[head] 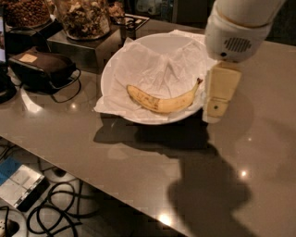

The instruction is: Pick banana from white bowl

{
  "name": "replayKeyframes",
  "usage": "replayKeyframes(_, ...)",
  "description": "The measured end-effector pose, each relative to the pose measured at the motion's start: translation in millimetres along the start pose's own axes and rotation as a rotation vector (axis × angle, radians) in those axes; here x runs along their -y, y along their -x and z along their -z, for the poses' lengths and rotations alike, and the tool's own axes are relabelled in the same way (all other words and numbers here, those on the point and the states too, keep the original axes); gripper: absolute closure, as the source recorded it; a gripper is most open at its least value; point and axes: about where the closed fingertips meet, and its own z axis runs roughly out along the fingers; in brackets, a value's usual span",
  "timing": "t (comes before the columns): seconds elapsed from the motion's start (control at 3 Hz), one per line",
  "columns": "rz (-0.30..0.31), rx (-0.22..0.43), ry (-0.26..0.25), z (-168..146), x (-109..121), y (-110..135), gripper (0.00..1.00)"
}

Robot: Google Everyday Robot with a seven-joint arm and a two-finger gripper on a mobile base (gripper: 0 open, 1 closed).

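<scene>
- One broad, glossy dark desk [92,143] fills most of the view; its near edge runs slantwise from the left side down toward the bottom right.
- Beyond that near edge, on the floor below, lie loops of black cable [60,213].
- My arm's white, rounded wrist housing [238,28] hangs over the right half of the desk, toward the far edge, and it throws a big dark shadow toward the near edge.
- The white bowl [152,38] sits midway along the desk, closer to the far edge than to the near one. It is wide and shallow.
- Crumpled white paper [157,69] lines the bowl and spills over its rim on the left and at the far right.
- Two glass jars stand at the far left corner: one with pale mixed snacks [85,18] on a metal box [78,46], and one with brown snacks [25,11] further left.
- A black case [41,67] with a cord looped around it rests by the left edge.
- My claw [215,109], cream-coloured, points down just outside the bowl's right rim, beside the banana's stem end. It holds nothing, and I cannot tell whether it is wide or narrow.
- The banana [159,104] lies on the paper in the near part of the bowl. It curves upward at both ends, with its dark stem tip at the right, and it is untouched.
</scene>
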Motion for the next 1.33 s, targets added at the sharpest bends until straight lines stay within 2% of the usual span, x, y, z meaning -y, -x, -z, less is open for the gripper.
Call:
replayKeyframes(0.33, 0.005, 0.015, -0.020, 1, 4, 6, 0.00)
replayKeyframes(0.67, -0.016, 0.052, 0.006, -7, 7, 11, 0.00)
replayKeyframes(1.0, -0.015, 0.082, 0.066, -20, 15, 37, 0.00)
replayKeyframes(1.33, -0.004, 0.086, 0.100, -31, 24, 63, 0.08)
